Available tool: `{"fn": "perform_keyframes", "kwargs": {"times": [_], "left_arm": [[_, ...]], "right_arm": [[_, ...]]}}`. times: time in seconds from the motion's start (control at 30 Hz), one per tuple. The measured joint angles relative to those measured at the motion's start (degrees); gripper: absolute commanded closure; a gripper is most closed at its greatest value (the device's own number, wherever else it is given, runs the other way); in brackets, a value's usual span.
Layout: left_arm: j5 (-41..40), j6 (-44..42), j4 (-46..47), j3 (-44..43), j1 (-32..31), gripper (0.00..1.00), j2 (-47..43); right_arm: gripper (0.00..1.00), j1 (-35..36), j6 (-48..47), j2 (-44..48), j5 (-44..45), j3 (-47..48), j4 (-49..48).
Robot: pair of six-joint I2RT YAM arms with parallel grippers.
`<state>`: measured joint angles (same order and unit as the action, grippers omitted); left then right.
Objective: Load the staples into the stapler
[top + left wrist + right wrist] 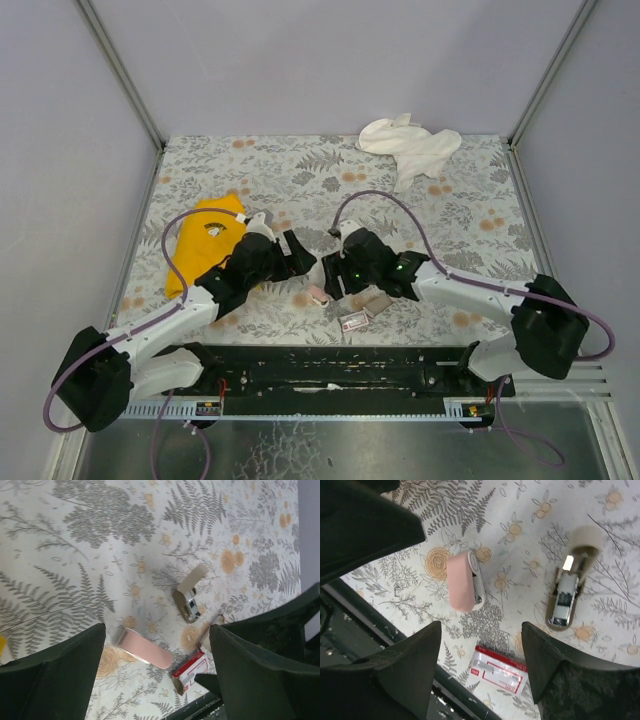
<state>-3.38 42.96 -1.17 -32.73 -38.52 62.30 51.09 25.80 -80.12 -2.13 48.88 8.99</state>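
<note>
Left gripper (157,630) and right gripper (481,627): both spread wide, gripping nothing. Dark-red cardboard staple box (497,670), pale label up: below the gap between the right fingers. Small pink plastic stapler (465,580): lying just beyond one right fingertip. Grey-brown tray of silvery staples (565,600): beyond the other fingertip, apart from stapler and box.

Overhead camera looks down over the table (300,170) — both close wrist cameras share the stapler (145,652).
</note>
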Motion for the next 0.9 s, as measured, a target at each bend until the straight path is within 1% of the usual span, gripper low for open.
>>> {"fn": "perform_keyframes", "kwargs": {"times": [0.17, 0.43, 0.53, 0.9], "left_arm": [[3.21, 1.16, -0.28, 3.19, 4.76, 0.15, -1.77], [3.17, 2.75, -1.57, 5.92, 7.43, 0.14, -3.61], [3.19, 3.26, -1.84, 6.6, 7.76, 0.14, -4.15], [5.14, 3.96, -1.79, 7.72, 7.85, 0.15, -4.2]], "right_arm": [[0.28, 5.64, -3.58, -7.45, 4.68, 5.22, 0.9], [0.33, 10.49, -6.01, -17.86, 9.49, 10.05, 1.57], [0.37, 10.93, -6.32, -19.56, 10.32, 10.05, 2.58], [0.54, 11.06, -7.06, -21.81, 11.69, 10.05, 2.47]]}}
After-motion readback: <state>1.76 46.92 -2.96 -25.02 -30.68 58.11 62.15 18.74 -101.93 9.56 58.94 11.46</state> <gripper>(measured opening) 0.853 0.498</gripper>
